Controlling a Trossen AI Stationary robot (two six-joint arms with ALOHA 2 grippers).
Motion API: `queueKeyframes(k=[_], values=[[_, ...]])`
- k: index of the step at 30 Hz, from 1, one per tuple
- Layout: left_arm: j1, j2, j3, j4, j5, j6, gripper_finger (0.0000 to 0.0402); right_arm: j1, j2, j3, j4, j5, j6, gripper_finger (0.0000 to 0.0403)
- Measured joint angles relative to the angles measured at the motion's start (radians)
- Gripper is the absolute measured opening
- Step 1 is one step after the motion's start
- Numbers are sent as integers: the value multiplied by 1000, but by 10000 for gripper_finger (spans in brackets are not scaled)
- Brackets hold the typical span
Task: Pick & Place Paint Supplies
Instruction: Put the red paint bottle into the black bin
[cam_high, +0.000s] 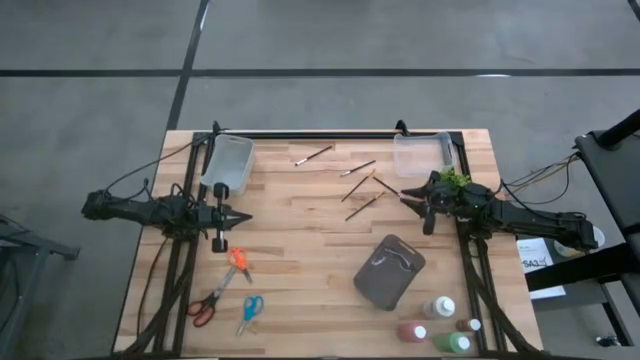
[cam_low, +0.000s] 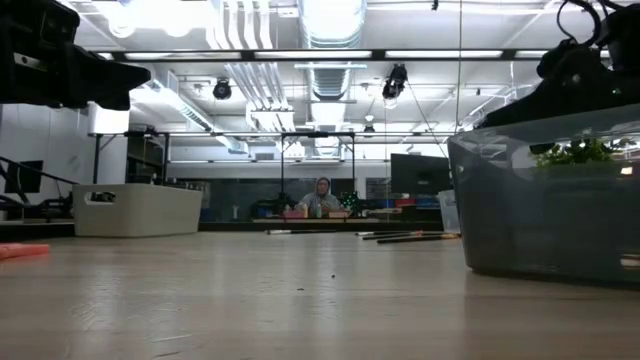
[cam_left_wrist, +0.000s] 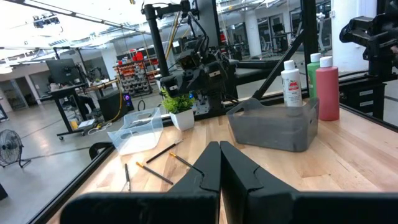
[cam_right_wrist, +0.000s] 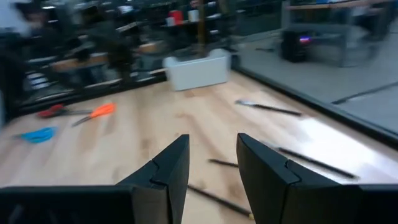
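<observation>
Four small paint bottles stand at the table's near right corner: white (cam_high: 441, 306), red (cam_high: 413, 331), green (cam_high: 455, 343) and dark red (cam_high: 468, 325). Several thin dark paintbrushes (cam_high: 362, 190) lie flat and scattered on the wood at the far middle, one more (cam_high: 313, 155) farther left. My left gripper (cam_high: 243, 216) hovers level at the left, shut (cam_left_wrist: 219, 167) on nothing. At the right my right gripper (cam_high: 405, 197) hovers level beside the brushes, open (cam_right_wrist: 211, 158), with nothing between its fingers. Brushes (cam_right_wrist: 267, 108) lie on the table beyond it.
A dark grey bin (cam_high: 389, 271) sits near the bottles. A clear bin and a whitish bin stand at the far edge. A small potted plant (cam_high: 452, 180) is beside my right wrist. Orange (cam_high: 235, 265), red (cam_high: 205, 308) and blue (cam_high: 250, 312) scissors lie near left.
</observation>
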Motion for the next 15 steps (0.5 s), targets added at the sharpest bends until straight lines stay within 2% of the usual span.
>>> queueKeyframes(k=[5, 7, 9, 12, 15], values=[[0, 0, 0, 0, 0, 0, 0, 0, 0, 0, 37, -292, 14, 131], [0, 0, 0, 0, 0, 0, 0, 0, 0, 0, 103, -422, 49, 131], [0, 0, 0, 0, 0, 0, 0, 0, 0, 0, 207, -507, 49, 131], [0, 0, 0, 0, 0, 0, 0, 0, -1, 0, 390, -511, 23, 131], [0, 0, 0, 0, 0, 0, 0, 0, -1, 0, 591, -446, 51, 131]])
